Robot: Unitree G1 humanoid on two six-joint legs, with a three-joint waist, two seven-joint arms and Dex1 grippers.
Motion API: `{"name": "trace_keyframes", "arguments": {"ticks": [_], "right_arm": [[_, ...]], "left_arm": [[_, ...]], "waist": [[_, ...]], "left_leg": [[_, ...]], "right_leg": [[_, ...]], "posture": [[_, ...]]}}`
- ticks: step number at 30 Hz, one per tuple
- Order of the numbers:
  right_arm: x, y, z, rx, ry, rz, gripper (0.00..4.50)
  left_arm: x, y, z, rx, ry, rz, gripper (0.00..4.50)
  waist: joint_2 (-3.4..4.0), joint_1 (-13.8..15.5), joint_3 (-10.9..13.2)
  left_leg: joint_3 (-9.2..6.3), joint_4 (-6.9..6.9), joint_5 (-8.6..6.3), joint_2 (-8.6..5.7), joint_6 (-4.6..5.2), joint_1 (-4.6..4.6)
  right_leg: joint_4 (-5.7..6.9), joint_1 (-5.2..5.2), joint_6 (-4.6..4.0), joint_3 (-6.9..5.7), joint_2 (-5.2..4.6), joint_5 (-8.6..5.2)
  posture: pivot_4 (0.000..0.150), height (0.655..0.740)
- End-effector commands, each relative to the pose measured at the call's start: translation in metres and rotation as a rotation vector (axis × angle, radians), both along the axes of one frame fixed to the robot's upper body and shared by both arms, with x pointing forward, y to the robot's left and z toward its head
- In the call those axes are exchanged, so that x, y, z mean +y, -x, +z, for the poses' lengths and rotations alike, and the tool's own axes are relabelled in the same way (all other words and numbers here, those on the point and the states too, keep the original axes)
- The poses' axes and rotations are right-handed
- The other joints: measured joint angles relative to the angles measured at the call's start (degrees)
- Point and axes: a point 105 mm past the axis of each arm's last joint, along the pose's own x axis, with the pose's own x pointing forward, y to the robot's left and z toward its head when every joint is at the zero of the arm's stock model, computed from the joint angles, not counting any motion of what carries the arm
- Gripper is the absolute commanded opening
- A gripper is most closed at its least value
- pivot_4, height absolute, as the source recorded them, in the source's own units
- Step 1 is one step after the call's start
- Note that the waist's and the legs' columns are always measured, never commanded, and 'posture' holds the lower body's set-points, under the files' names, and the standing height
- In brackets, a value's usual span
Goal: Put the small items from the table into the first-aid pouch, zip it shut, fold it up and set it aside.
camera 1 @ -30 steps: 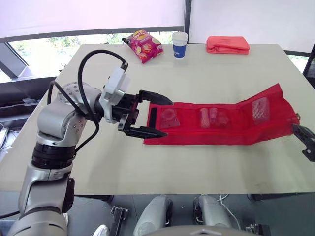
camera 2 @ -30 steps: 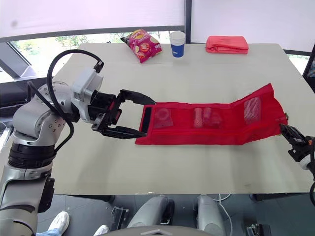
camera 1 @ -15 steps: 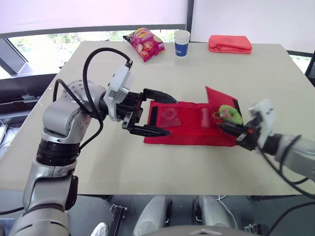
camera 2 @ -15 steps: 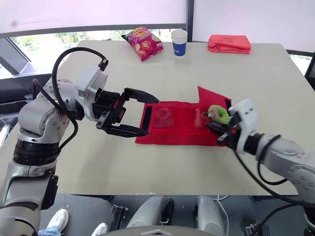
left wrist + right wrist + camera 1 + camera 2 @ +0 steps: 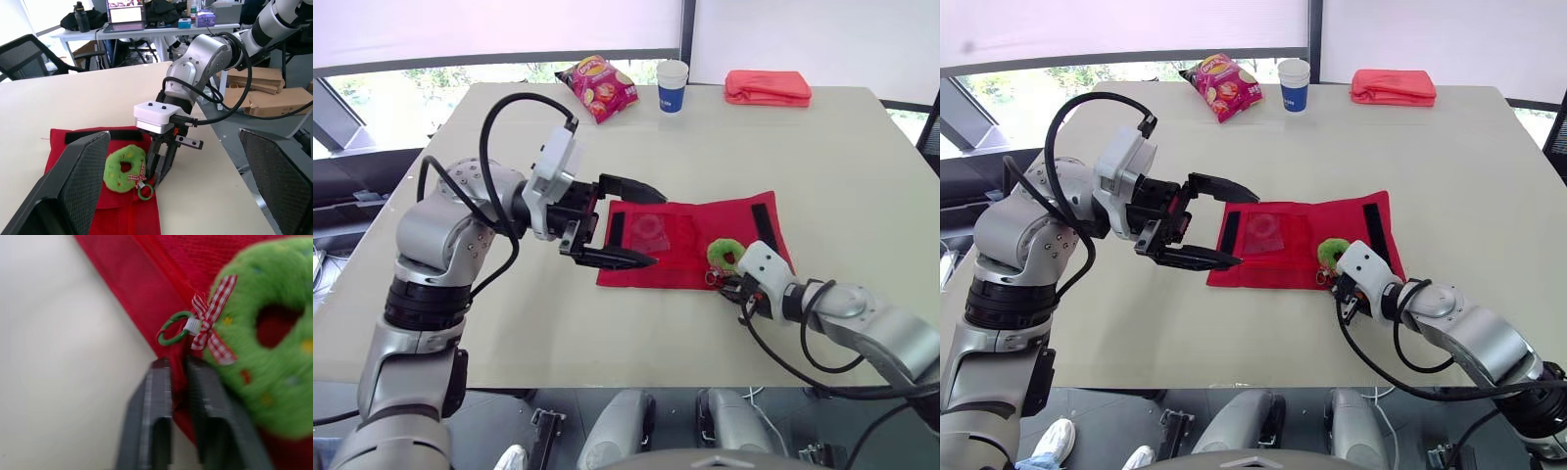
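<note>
The red mesh first-aid pouch lies folded over on the table, with black strips showing on its upper face. A green plush wreath with a checked ribbon and a green ring rests on the near right corner of the pouch. My right gripper is shut on the red edge of the pouch beside the wreath, low on the table. My left gripper hangs wide open at the pouch's left end, well above the table, holding nothing. A small clear item shows through the mesh.
At the table's far edge lie a pink snack bag, a blue and white paper cup and a folded red cloth. Bare tabletop surrounds the pouch on the right and in front.
My right gripper came in from the far right and carried the pouch's right end leftwards over itself, so the long pouch now lies folded. The left gripper barely moved.
</note>
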Motion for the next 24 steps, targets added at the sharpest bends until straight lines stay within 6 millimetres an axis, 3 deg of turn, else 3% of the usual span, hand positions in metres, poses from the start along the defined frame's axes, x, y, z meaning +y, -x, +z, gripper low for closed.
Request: {"name": "trace_keyframes", "arguments": {"ticks": [1,5,9,18,24], "right_arm": [[0.003,0.006,0.015,-0.109,0.025,0.070,2.42],[0.005,0.015,0.022,-0.135,0.004,0.142,4.47],[0.002,0.016,0.037,-0.178,-0.048,0.150,4.47],[-0.030,0.000,0.079,-0.214,-0.245,0.025,4.47],[-0.012,-0.022,0.073,-0.115,-0.355,-0.022,4.47]], "left_arm": [[0.001,0.004,0.008,-0.050,0.003,-0.006,4.50],[0.004,0.002,0.007,-0.049,0.001,-0.004,4.50],[0.006,0.002,0.006,-0.049,-0.002,-0.004,4.50],[0.010,0.001,0.004,-0.045,-0.016,-0.002,4.50],[0.009,0.001,0.003,-0.048,-0.016,-0.004,4.50]], "waist": [[0.00,0.0,0.0],[0.00,0.1,0.0],[0.00,0.0,0.0],[-0.03,0.1,0.0],[-0.01,-0.1,0.0]], "left_leg": [[0.00,0.00,0.00,0.00,0.00,0.00],[-0.01,0.00,0.00,-0.01,0.00,0.00],[-0.02,0.00,0.00,-0.01,0.00,0.00],[-0.03,-0.01,-0.01,-0.01,0.00,0.00],[-0.02,-0.03,0.00,0.01,-0.01,0.04]], "right_leg": [[0.00,0.00,0.00,0.00,0.00,0.00],[-0.01,0.01,0.00,0.00,-0.01,0.00],[0.00,0.01,0.00,-0.01,0.00,0.00],[-0.01,0.01,0.00,-0.01,-0.01,0.00],[0.03,0.00,-0.02,0.01,0.01,0.00]], "posture": [[0.150,0.7395],[0.150,0.7395],[0.150,0.7395],[0.150,0.7395],[0.150,0.7395]]}}
